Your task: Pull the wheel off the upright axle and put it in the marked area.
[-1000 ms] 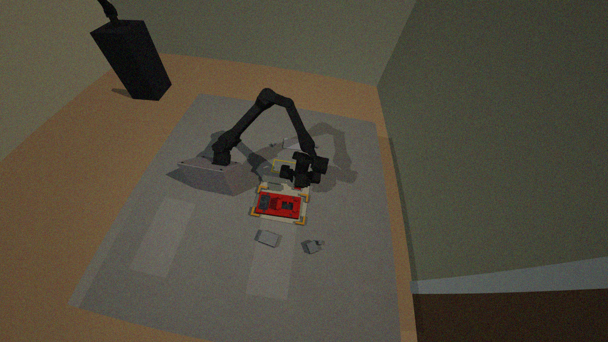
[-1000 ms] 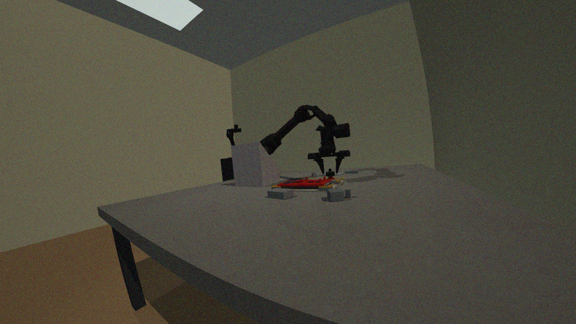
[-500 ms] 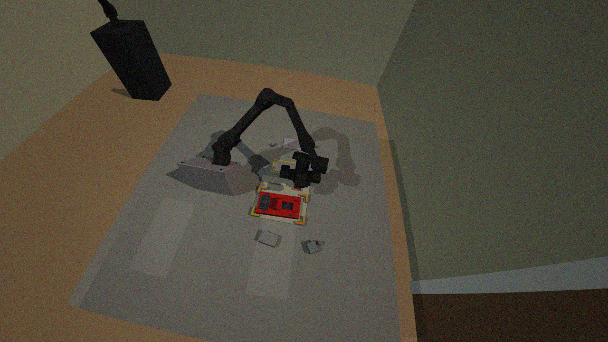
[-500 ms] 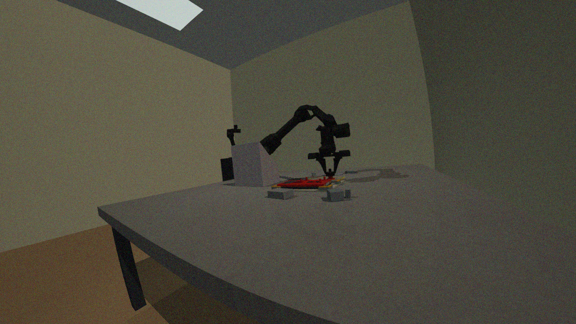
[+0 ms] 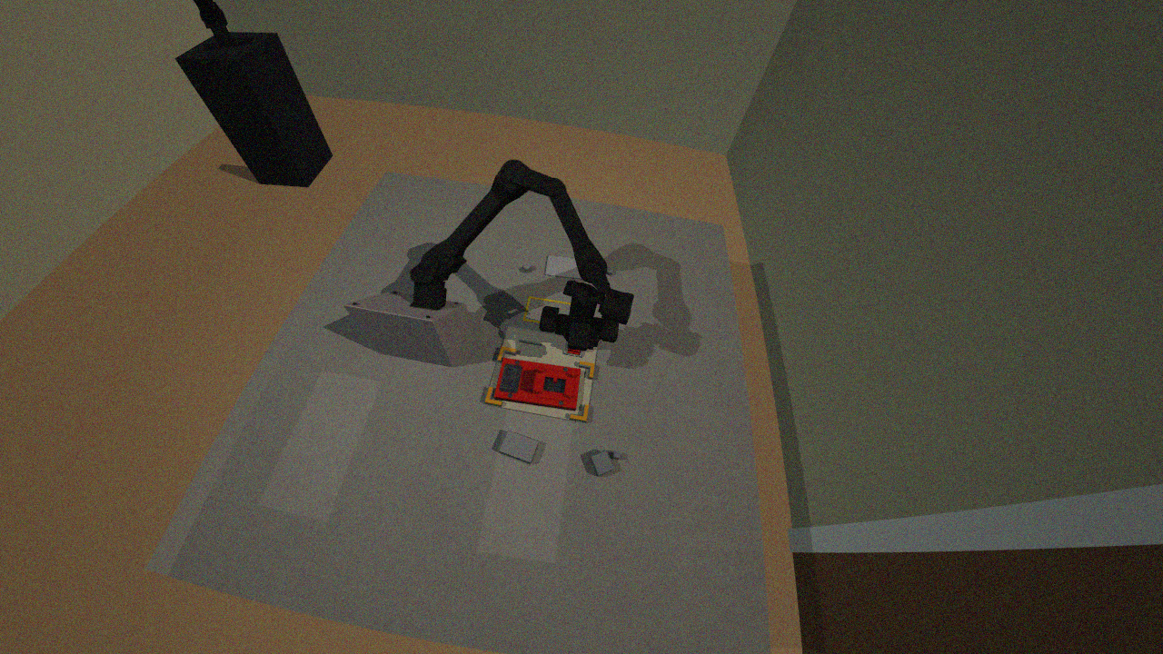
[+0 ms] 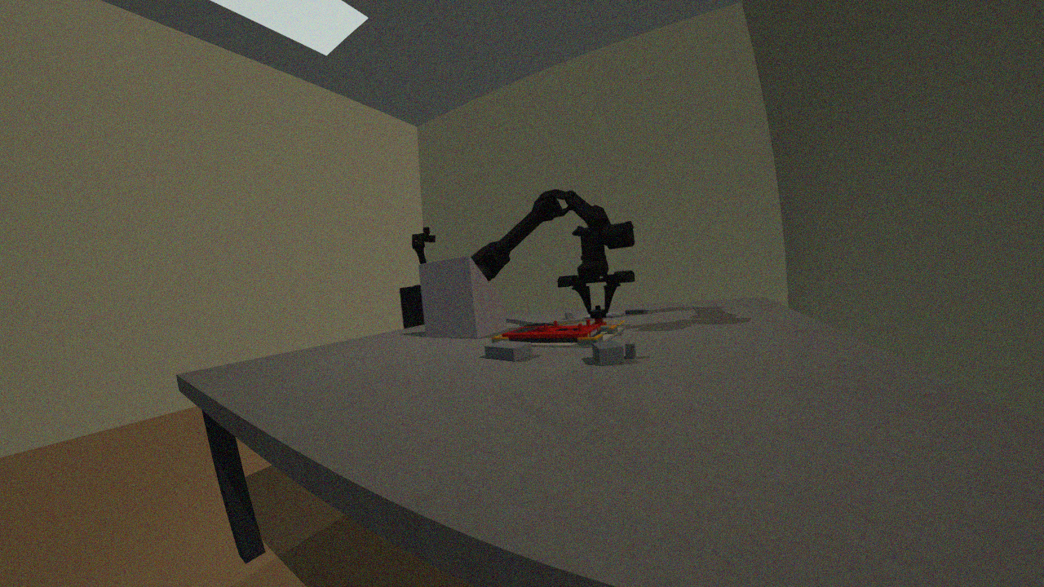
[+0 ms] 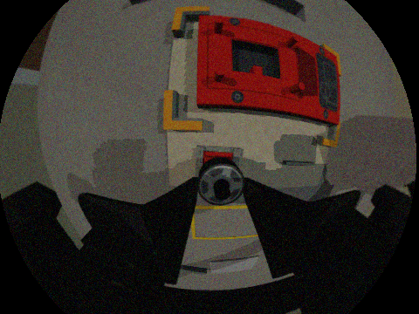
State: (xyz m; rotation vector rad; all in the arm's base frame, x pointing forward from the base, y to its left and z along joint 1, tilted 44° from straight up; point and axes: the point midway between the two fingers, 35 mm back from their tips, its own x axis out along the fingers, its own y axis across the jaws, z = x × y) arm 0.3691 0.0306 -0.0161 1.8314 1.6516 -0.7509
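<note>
The small dark wheel (image 7: 222, 183) (image 6: 597, 317) sits on its upright axle, on a red mount at the far edge of the cream board (image 7: 257, 134). My gripper (image 7: 220, 181) (image 5: 575, 345) (image 6: 597, 315) points straight down over it and is shut on the wheel, one finger on each side. In the top view the gripper hides the wheel. The marked area, a yellow outline (image 7: 223, 236) (image 5: 528, 305), lies on the table just behind the board, under my wrist. A red plate (image 5: 541, 381) (image 6: 547, 332) (image 7: 262, 70) with dark cut-outs covers most of the board.
Two grey blocks (image 5: 518, 445) (image 5: 601, 461) lie in front of the board. The arm's pale pedestal (image 5: 406, 325) (image 6: 456, 295) stands to the left. A small white plate (image 5: 559, 264) lies behind the marked area. A black box (image 5: 255, 105) stands on the floor, far left.
</note>
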